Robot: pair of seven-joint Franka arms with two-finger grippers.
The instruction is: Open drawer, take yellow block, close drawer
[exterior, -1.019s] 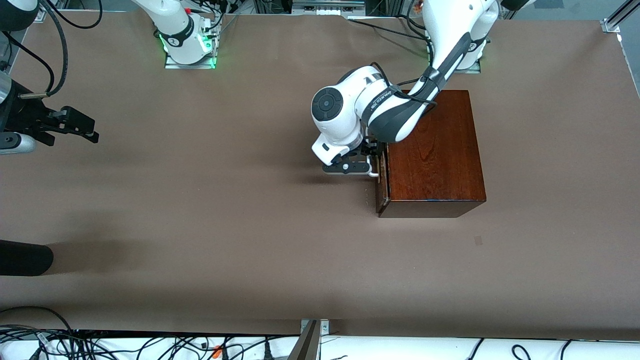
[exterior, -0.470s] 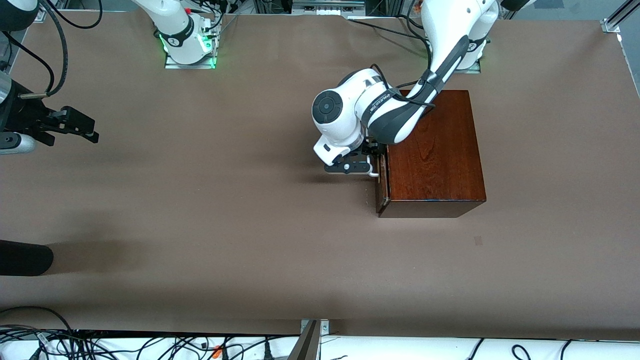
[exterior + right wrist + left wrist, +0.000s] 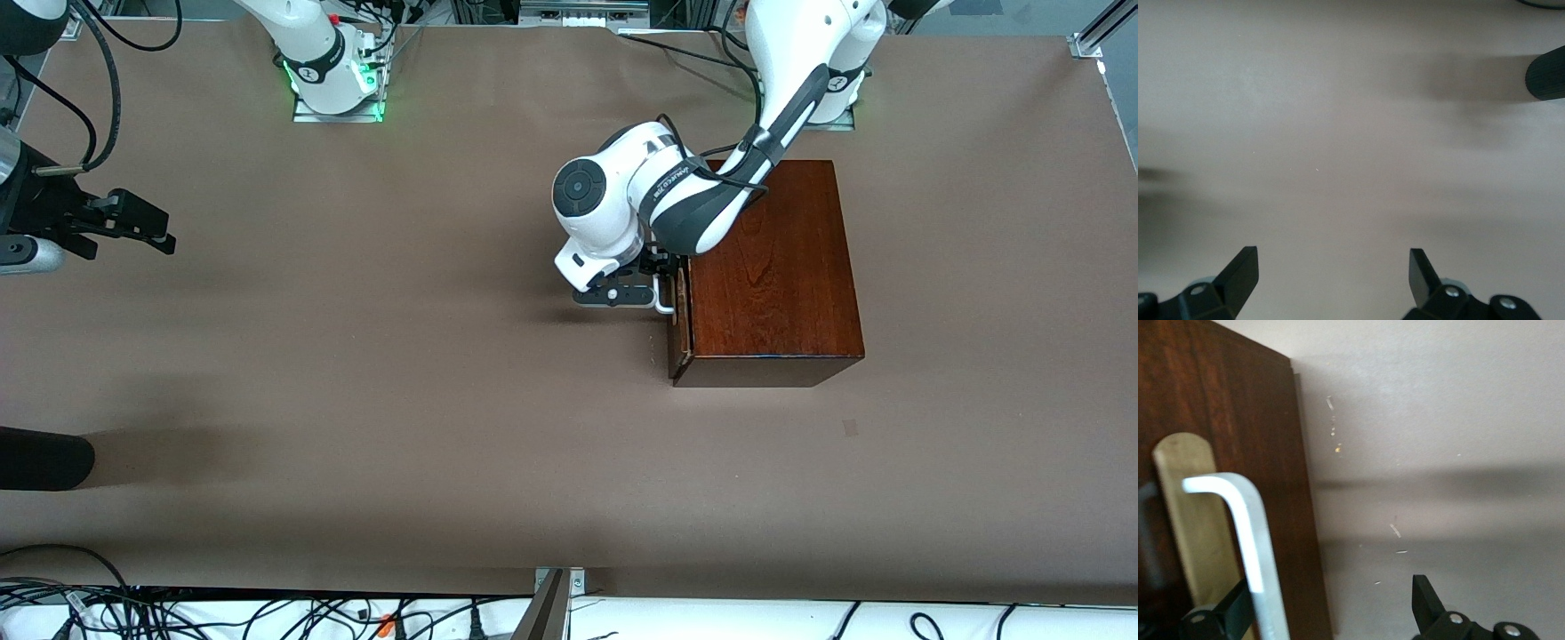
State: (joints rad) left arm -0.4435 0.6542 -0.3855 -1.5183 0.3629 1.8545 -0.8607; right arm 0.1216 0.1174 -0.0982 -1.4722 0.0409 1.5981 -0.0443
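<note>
Left gripper (image 3: pixel 642 293), fingers apart around white handle (image 3: pixel 1245 540) of shut drawer (image 3: pixel 681 324); right gripper (image 3: pixel 1331 280) (waiting) spread at table (image 3: pixel 356 373) edge.

The wooden box (image 3: pixel 769 267) is glossy dark reddish wood with visible grain. The drawer (image 3: pixel 1225 487) front is the same dark wood, with a pale matt inset under a smooth white handle (image 3: pixel 1248 533). The desk (image 3: pixel 356 373) wears a matt brown covering. Both arms are glossy white plastic; the left claw (image 3: pixel 633 294) is matt black.
</note>
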